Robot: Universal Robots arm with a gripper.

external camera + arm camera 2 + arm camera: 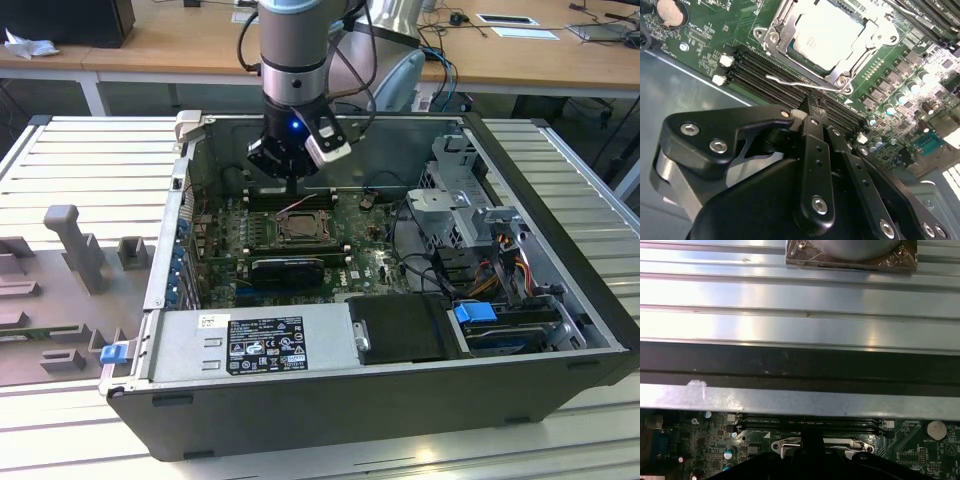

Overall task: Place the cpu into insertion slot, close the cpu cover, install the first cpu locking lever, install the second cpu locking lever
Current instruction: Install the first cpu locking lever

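- I am seeing the black metal gripper (810, 107) hanging with its fingers pressed together, holding nothing, just over the long black memory slots (775, 75) beside the socket.
- The small flat square cpu (827, 31), pale silver-beige, is lying in the square insertion slot (298, 228) on the green motherboard (365, 262).
- The thin shiny metal cpu cover (860, 47) is sitting down around the chip.
- A thin silver wire lever (800, 84) is sticking up at a slant from the socket's edge.

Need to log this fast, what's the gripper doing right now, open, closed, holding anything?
Gripper: shut, fingers together, holding nothing, just above the memory slots beside the cpu cover.
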